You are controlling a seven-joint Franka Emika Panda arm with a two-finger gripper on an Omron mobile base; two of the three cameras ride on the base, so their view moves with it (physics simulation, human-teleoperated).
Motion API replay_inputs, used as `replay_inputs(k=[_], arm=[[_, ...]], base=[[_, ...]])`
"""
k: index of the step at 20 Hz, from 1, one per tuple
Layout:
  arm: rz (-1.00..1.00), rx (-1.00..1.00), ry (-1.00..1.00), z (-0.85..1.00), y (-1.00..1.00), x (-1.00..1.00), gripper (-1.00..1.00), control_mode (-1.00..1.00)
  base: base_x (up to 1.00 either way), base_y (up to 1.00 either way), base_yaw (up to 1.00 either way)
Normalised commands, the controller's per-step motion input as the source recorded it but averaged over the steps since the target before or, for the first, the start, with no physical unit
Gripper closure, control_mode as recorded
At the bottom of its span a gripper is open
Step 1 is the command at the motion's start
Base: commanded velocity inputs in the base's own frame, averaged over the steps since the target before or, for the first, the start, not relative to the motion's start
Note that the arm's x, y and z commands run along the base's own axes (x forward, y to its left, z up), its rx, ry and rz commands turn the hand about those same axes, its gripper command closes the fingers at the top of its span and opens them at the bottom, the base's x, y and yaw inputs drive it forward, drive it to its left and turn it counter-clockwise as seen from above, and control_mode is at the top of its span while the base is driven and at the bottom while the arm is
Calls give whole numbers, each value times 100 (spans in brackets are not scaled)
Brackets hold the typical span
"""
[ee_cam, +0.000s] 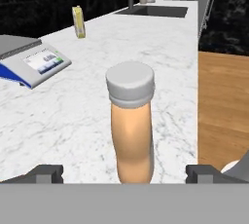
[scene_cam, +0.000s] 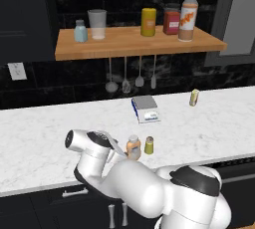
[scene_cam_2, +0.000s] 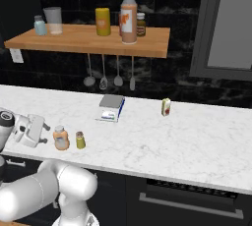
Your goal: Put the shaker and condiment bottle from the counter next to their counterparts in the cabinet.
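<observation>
The peach-orange condiment bottle [scene_cam: 133, 147] [scene_cam_2: 61, 137] [ee_cam: 130, 125] stands upright near the counter's front edge. Just right of it is the olive-yellow shaker [scene_cam: 149, 145] [scene_cam_2: 80, 140]. My gripper [scene_cam_2: 46, 133] [ee_cam: 125, 173] is low at the bottle's left and open; its fingertips [ee_cam: 46, 172] are still short of the bottle. On the wooden shelf [scene_cam: 139, 44] [scene_cam_2: 93, 41] stand the pale blue shaker [scene_cam: 80, 31] [scene_cam_2: 40, 25] at the left end and the tall white-necked bottle [scene_cam: 188, 16] [scene_cam_2: 128, 16] at the right.
A kitchen scale [scene_cam: 146, 108] [scene_cam_2: 111, 107] [ee_cam: 34, 60] and a yellow carton sit farther back on the counter. A glass cup [scene_cam: 97, 24], a yellow canister [scene_cam: 148, 22] and a red jar [scene_cam: 171, 22] share the shelf. Utensils [scene_cam: 132, 76] hang under it.
</observation>
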Motion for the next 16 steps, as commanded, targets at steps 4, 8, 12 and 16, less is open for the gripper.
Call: replay_inputs(k=[4, 8, 12, 16], arm=[[-1, 0, 0, -1, -8, 1, -100, -100], [0, 0, 0, 0, -14, 5, -100, -100], [0, 0, 0, 0, -12, 10, -100, -100], [0, 0, 0, 0, -17, 7, -100, -100]], base=[[0, 0, 0], [0, 0, 0], [0, 0, 0], [0, 0, 0]])
